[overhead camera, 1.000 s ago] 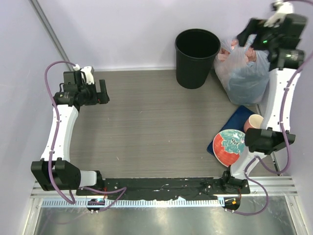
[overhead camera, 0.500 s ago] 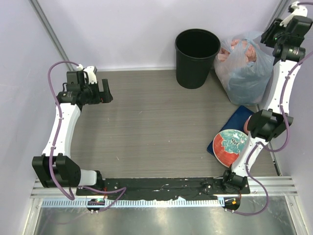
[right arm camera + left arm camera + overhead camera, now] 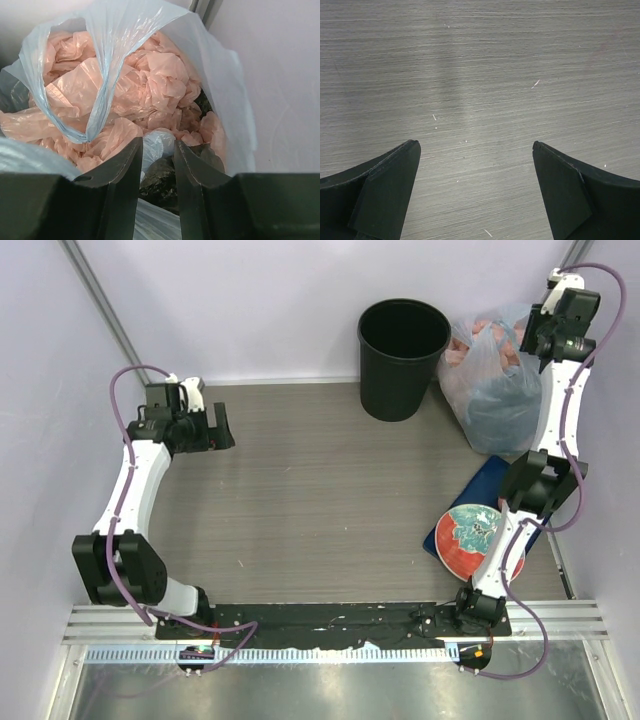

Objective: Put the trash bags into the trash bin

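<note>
right jaws shifted over clear bag (image 3: 227, 100), narrowed, grip unclear | left jaws wide

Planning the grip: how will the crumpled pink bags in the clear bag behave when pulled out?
Likely floppy and very light: the pink bags are thin, crinkled, translucent film. They lie bunched together, so pinching one may drag neighbours along. The clear bag around them looks equally limp and might lift too.

Top cam overlooks whole table (image 3: 320, 500); L wrist close above it, R wrist over bag (image 3: 220, 90).
</note>
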`<action>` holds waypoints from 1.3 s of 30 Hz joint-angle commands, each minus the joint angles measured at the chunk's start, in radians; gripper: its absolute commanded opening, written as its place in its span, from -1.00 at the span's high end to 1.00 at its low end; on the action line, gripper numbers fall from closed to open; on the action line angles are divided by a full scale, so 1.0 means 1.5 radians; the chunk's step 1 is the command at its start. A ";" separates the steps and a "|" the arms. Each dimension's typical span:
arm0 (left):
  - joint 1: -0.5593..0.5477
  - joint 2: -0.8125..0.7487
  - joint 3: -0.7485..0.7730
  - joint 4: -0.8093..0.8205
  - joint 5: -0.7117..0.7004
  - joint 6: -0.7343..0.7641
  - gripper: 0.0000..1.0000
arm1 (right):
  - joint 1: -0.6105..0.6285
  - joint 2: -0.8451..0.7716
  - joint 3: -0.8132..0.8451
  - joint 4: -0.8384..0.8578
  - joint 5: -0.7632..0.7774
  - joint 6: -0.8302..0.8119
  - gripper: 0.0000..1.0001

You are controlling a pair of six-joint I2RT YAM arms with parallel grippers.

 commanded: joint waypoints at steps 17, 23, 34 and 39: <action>-0.004 0.031 0.047 0.007 0.010 0.000 -0.99 | 0.009 0.111 0.028 0.218 0.061 0.040 0.10; -0.003 0.041 0.058 -0.004 0.003 0.006 -0.99 | 0.009 0.148 0.041 0.270 0.060 0.067 0.07; -0.003 0.057 0.074 -0.027 -0.009 0.015 -0.99 | 0.010 0.197 0.055 0.291 0.060 0.081 0.18; -0.004 0.059 0.077 -0.028 -0.008 0.012 -0.99 | 0.010 0.146 0.042 0.292 0.052 0.075 0.99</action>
